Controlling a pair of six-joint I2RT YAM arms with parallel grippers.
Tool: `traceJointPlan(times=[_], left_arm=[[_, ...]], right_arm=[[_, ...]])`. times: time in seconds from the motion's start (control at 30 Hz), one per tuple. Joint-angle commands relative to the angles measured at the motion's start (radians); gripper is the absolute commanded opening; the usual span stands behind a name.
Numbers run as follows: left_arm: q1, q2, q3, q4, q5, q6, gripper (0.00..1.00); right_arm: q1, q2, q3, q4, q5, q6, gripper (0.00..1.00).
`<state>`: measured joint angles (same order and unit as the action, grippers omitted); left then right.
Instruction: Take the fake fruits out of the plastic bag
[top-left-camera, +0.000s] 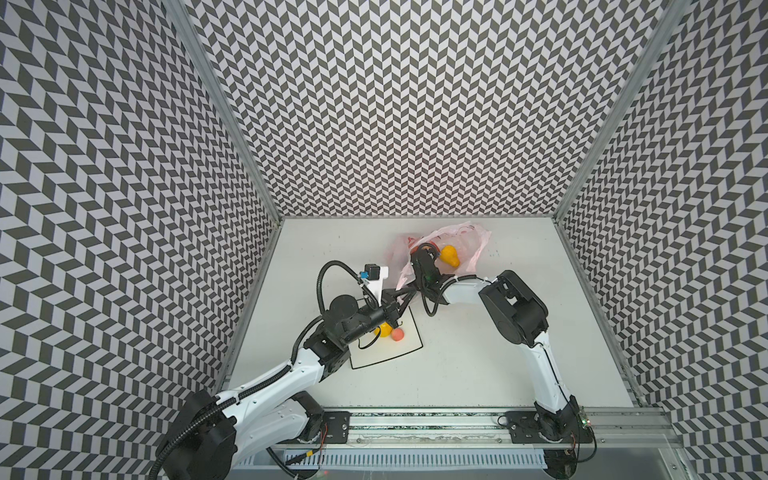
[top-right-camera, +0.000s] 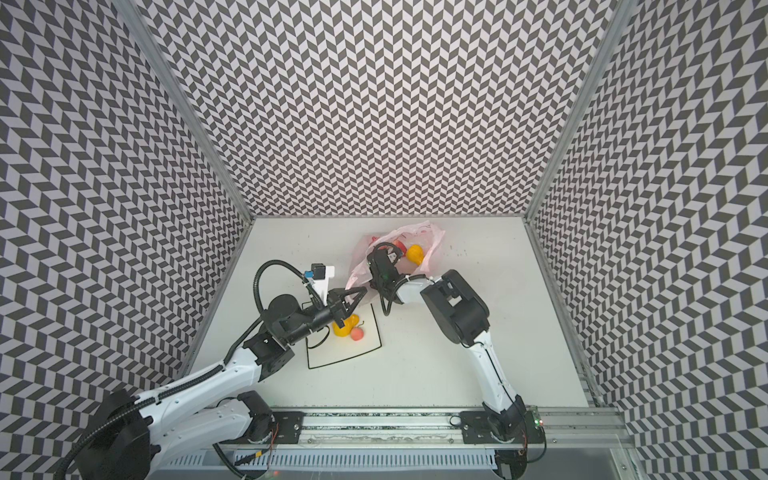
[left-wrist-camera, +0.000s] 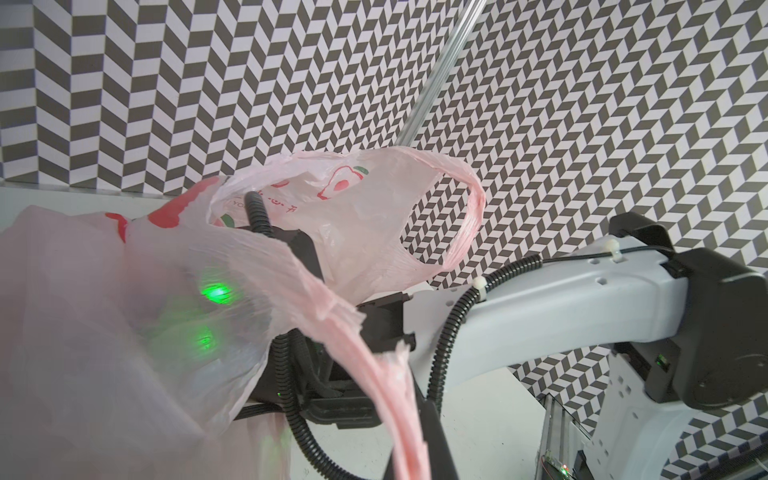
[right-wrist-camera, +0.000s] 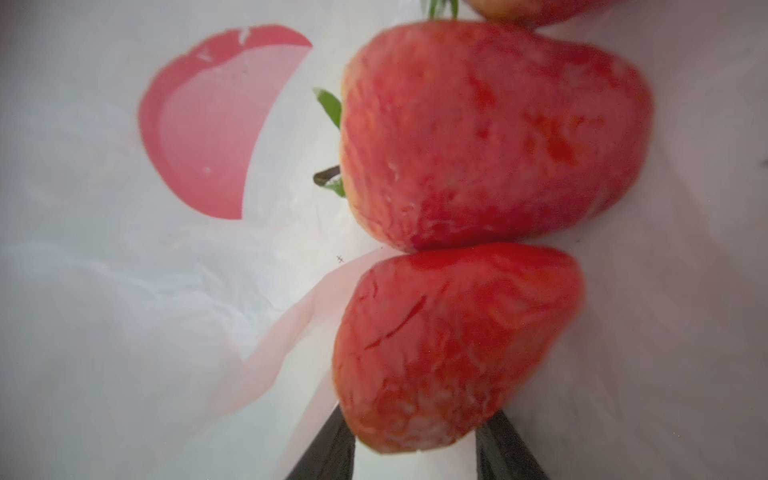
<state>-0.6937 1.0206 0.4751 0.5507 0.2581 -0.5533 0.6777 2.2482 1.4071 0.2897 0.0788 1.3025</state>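
Observation:
The pale pink plastic bag lies at the back of the table with its mouth lifted. My left gripper is shut on a stretched handle loop of the bag. My right gripper reaches inside the bag, its fingers pressed on both sides of a red strawberry. A second strawberry lies just beyond it. A yellow pear shows through the bag. Another yellow pear and a pink peach rest on the plate.
The square white plate with a black rim sits under my left wrist, near the table's middle. Patterned walls close in the table on three sides. The right arm stretches across just behind the held handle.

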Motion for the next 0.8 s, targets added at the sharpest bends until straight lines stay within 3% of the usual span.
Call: traceJointPlan(times=[0.0, 0.37, 0.77], left_arm=[[-0.004, -0.016, -0.007, 0.006, -0.075, -0.002, 0.00], [-0.004, 0.047, -0.028, 0.088, -0.159, -0.021, 0.00], [-0.003, 0.079, -0.043, 0.123, -0.162, -0.021, 0.00]], right_arm=[[-0.008, -0.104, -0.064, 0.016, 0.017, -0.091, 0.45], [-0.043, -0.323, -0.339, 0.048, -0.047, -0.239, 0.45], [-0.072, -0.473, -0.413, -0.004, -0.086, -0.332, 0.44]])
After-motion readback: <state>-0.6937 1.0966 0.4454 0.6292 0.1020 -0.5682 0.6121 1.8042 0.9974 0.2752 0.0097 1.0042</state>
